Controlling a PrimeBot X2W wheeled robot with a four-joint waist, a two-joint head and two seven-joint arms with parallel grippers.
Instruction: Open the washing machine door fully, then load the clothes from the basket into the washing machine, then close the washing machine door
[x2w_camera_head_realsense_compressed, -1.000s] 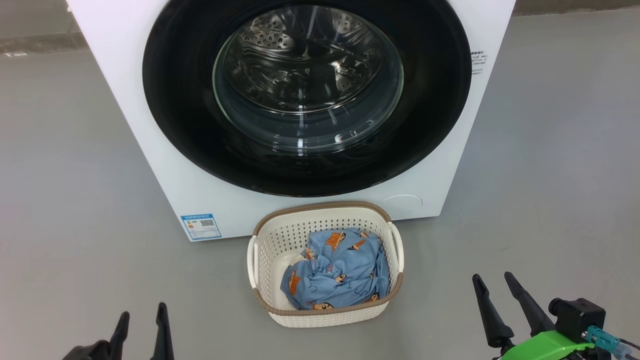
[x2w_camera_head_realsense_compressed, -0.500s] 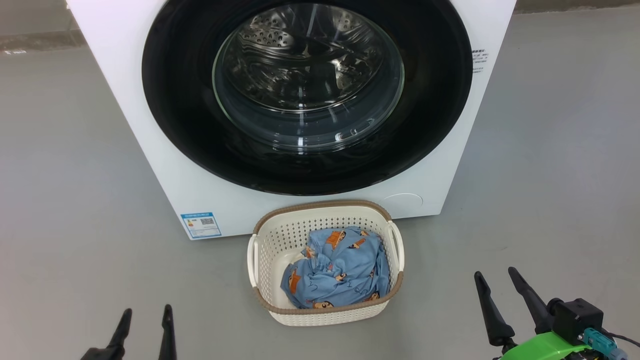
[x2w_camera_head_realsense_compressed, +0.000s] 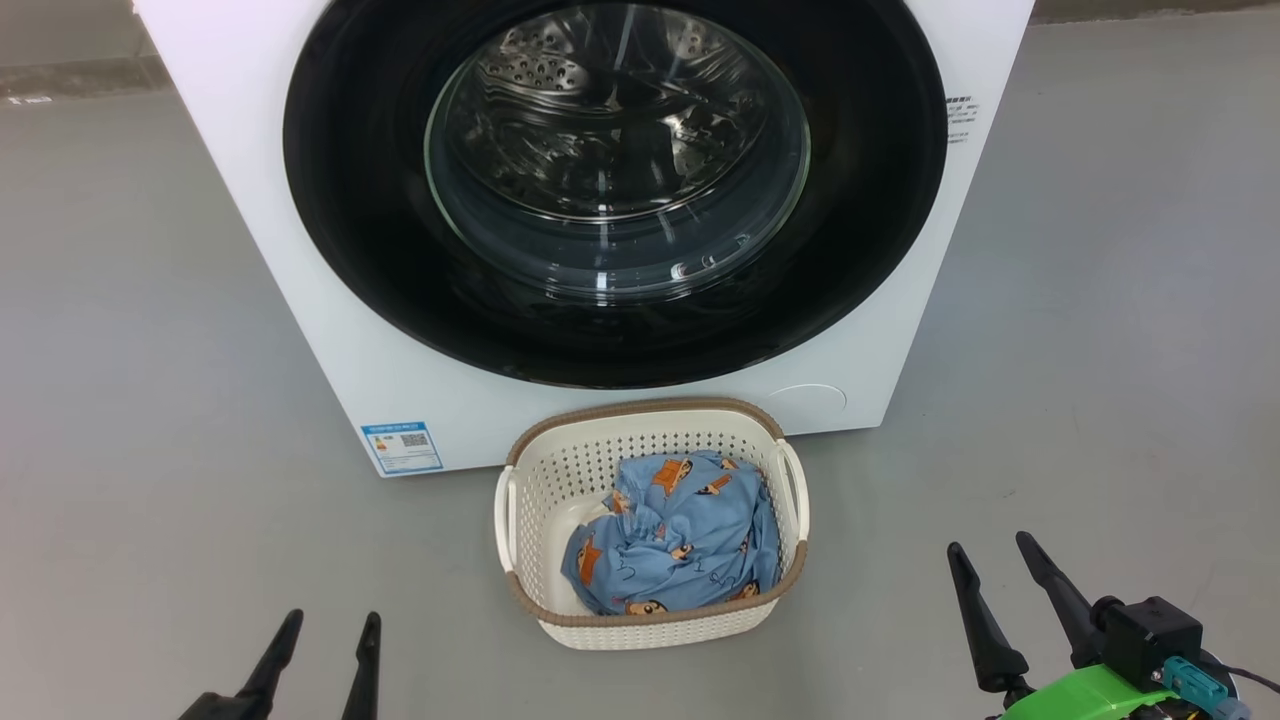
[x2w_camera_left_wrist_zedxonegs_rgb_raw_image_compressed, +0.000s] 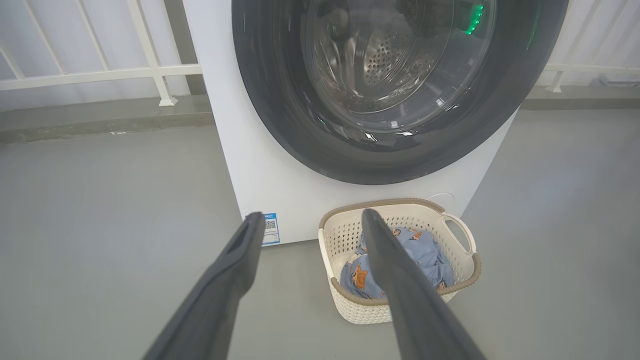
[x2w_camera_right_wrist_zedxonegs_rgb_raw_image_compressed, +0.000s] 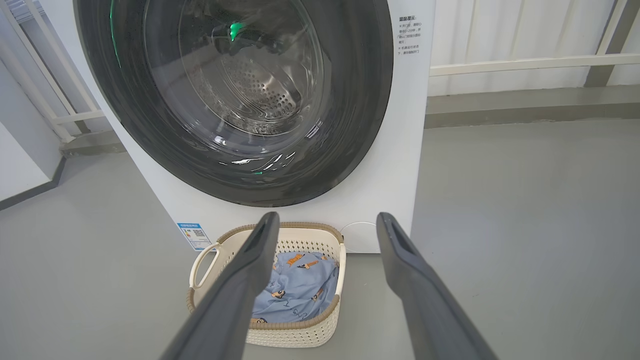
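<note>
The white washing machine (x2w_camera_head_realsense_compressed: 250, 190) stands ahead with its round black door (x2w_camera_head_realsense_compressed: 360, 290) closed flat against the front, steel drum showing through the glass (x2w_camera_head_realsense_compressed: 615, 150). On the floor in front sits the cream basket (x2w_camera_head_realsense_compressed: 545, 480), holding crumpled light-blue clothes (x2w_camera_head_realsense_compressed: 680, 540) with orange figures. My left gripper (x2w_camera_head_realsense_compressed: 332, 622) hovers open at the lower left, empty. At the lower right my right gripper (x2w_camera_head_realsense_compressed: 990, 545) is open too, holding nothing. Both wrist views look past spread fingers at the door (x2w_camera_left_wrist_zedxonegs_rgb_raw_image_compressed: 280, 125) (x2w_camera_right_wrist_zedxonegs_rgb_raw_image_compressed: 350, 150) and basket (x2w_camera_left_wrist_zedxonegs_rgb_raw_image_compressed: 345, 235) (x2w_camera_right_wrist_zedxonegs_rgb_raw_image_compressed: 295, 337).
Grey floor (x2w_camera_head_realsense_compressed: 120, 400) spreads on both sides of the machine. A blue label sticker (x2w_camera_head_realsense_compressed: 402, 448) sits at the machine's lower left corner. White railings (x2w_camera_left_wrist_zedxonegs_rgb_raw_image_compressed: 100, 75) (x2w_camera_right_wrist_zedxonegs_rgb_raw_image_compressed: 525, 64) and a low kerb run behind the machine.
My left gripper has shifted to the right along the bottom edge. The right gripper rose slightly at first, then held still. The door stays closed and the basket has not moved.
</note>
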